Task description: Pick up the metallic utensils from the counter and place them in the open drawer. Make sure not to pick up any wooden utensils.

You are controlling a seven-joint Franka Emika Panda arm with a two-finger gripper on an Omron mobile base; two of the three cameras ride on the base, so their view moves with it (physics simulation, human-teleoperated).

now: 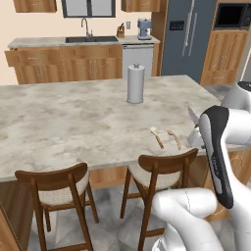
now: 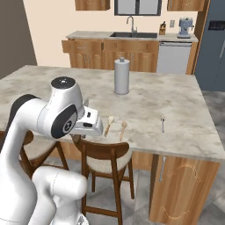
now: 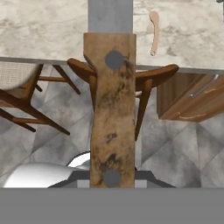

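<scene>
Plainly, the gripper (image 3: 111,177) pinches the knife (image 3: 111,109) by its wooden handle, with the grey blade pointing towards the counter (image 3: 52,30). In the hand view, a cabinet door sits to the right under the counter edge, past the chair (image 3: 148,76).

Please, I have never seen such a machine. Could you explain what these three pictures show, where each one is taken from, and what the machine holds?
The white machine is a robot arm on a base that can drive, in a computer-drawn kitchen. Two pictures come from cameras on the base, behind the arm to its left and to its right; they show one scene from two sides. The third comes from a camera on the hand and looks along the pincer.

On the stone counter stand a paper towel roll and lie two wooden spoons side by side, with a thin silver fork further right. Wooden chairs stand in front.

The pincer appears shut on a knife with a wooden handle and a grey blade, held near the counter's edge.
</scene>
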